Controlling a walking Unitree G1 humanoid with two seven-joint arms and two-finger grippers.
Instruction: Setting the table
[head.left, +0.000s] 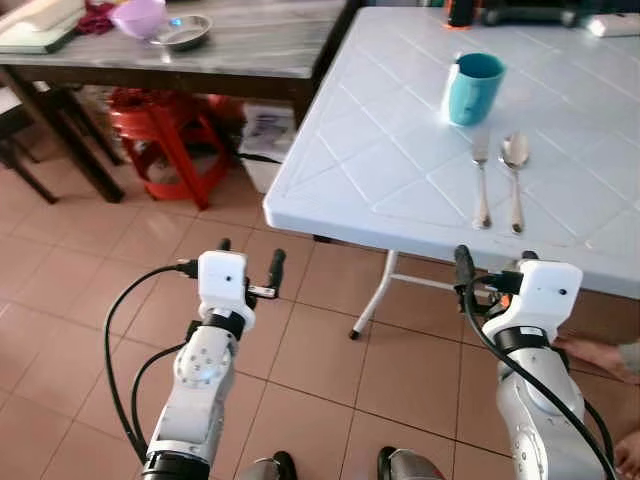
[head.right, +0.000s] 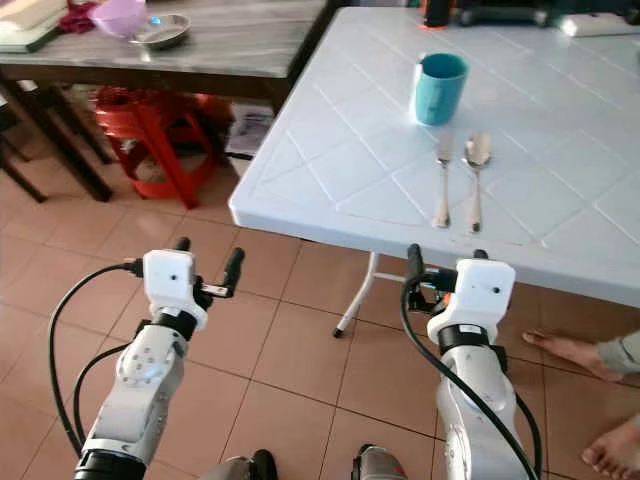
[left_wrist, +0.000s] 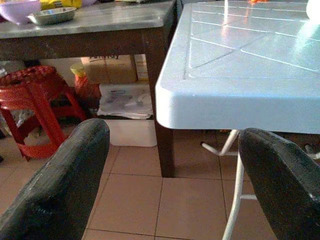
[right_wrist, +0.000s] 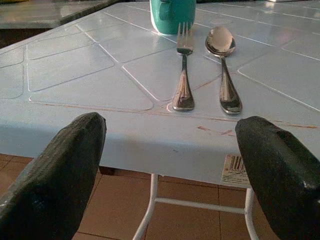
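On the white table (head.left: 400, 170) you've got cup (head.left: 473, 88), fork (head.left: 481, 175), spoon (head.left: 515, 170) down; both grippers, left (head.left: 250, 262) and right (head.left: 495, 268), gape empty, plate's probably next

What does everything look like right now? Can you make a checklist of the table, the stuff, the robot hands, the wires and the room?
Surface: white table, patterned top.
Job's things: teal cup; fork and spoon side by side in front of it.
Clutter: dark items at the far edge, unclear.
Grippers: left gripper open, over the floor; right gripper open, at the table's near edge.
Cables: black cables along both arms.
Surroundings: dark table with bowls, red stool, a person's feet.
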